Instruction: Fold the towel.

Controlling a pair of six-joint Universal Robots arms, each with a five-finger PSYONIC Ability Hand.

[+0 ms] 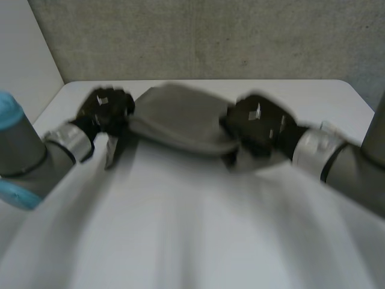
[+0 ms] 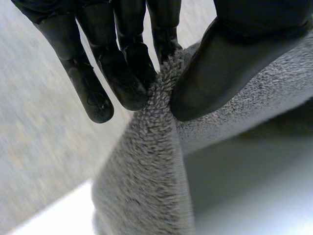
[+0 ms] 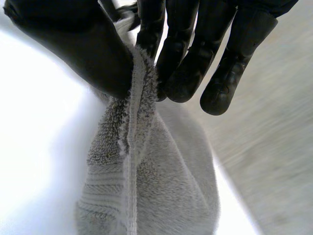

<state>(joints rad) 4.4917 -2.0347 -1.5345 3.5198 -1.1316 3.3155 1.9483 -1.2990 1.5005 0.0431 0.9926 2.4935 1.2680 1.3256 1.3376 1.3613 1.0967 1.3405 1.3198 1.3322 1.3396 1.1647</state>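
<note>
White table before a grey wall, grey towel strung between both hands at the far middle.
Left hand at the towel's left end and right hand at its right end reach inward, each with its thumb pressed toward nearly straight fingers and a towel edge pinched between. Each hand covers the end it grips; whether the sagging middle touches the table cannot be told.

Light is bright and even. The table glares to plain white beside the right hand. Below the left hand, the towel throws a soft grey shadow on the table. Its fingers carry a dull sheen.
</note>
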